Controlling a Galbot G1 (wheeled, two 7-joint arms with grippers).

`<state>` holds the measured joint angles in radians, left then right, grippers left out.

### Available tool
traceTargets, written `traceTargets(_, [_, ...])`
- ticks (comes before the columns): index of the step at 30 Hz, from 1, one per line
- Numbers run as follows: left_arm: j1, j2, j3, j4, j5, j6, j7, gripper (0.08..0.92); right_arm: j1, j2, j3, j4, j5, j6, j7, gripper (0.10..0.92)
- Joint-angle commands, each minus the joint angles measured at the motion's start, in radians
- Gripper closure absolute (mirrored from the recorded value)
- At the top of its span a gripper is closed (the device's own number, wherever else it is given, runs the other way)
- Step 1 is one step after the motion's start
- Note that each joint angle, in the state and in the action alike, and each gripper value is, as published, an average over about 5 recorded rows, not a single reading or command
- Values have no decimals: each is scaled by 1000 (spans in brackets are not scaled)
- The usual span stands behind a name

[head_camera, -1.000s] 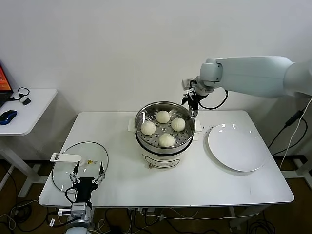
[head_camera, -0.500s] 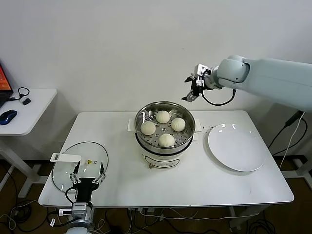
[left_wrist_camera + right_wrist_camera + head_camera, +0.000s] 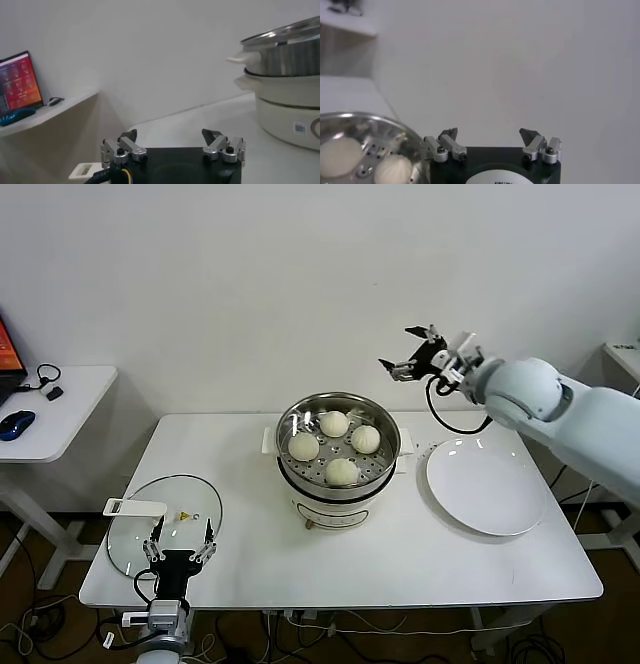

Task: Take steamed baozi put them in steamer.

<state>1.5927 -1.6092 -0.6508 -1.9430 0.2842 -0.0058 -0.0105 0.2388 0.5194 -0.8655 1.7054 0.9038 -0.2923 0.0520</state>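
- Looking down across my white bench (image 3: pixel 250 574), I start at the far left: a side table with a blue mouse sits apart from my work.
- My left gripper (image 3: pixel 180 552) is parked at the bench's near left corner, its jaws spread wide and holding nothing.
- Just beyond it lies the round glass lid (image 3: pixel 165 522) with its white handle, flat on the bench.
- At the bench's middle stands the steamer (image 3: pixel 340 446), a shiny steel basket with a perforated floor on a white pot base.
- All four steamed baozi (image 3: pixel 342 471) sit inside the basket, close together in a rough diamond on the holed floor. I judge the loading finished.
- The buns look smooth, domed and soft. I expect them to be light, easy to dent and perhaps a little tacky.
- If one needed moving, I would take it across its widest part, low on the dome, with a gentle squeeze rather than pinching the top.
- My right gripper (image 3: pixel 419 354) hangs in the air above and to the right of the steamer, well clear of its rim, near the back wall.
- Its jaws are spread wide and empty; the right wrist view shows two buns in the basket below.
- Farthest right, a flat white plate (image 3: pixel 487 487) rests on the bench beside the steamer, with nothing on it.
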Motion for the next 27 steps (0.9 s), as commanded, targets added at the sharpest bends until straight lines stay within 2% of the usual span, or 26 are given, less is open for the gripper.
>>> traceTargets(1, [4, -45, -3, -3, 13, -5, 0, 177, -798, -165, 847, 248, -41, 93, 181, 203])
traceTargets(6, [11, -48, -5, 3, 15, -19, -2, 177, -1141, -75, 1186, 286, -100, 157, 143, 203])
traceTargets(13, [18, -49, -17, 10, 14, -33, -7, 177, -1520, 221, 1502, 356, -307, 284, 62, 203])
traceTargets(27, [20, -49, -1, 29, 35, -46, -14, 177, -1803, 697, 1617, 355, -503, 509, -74, 203])
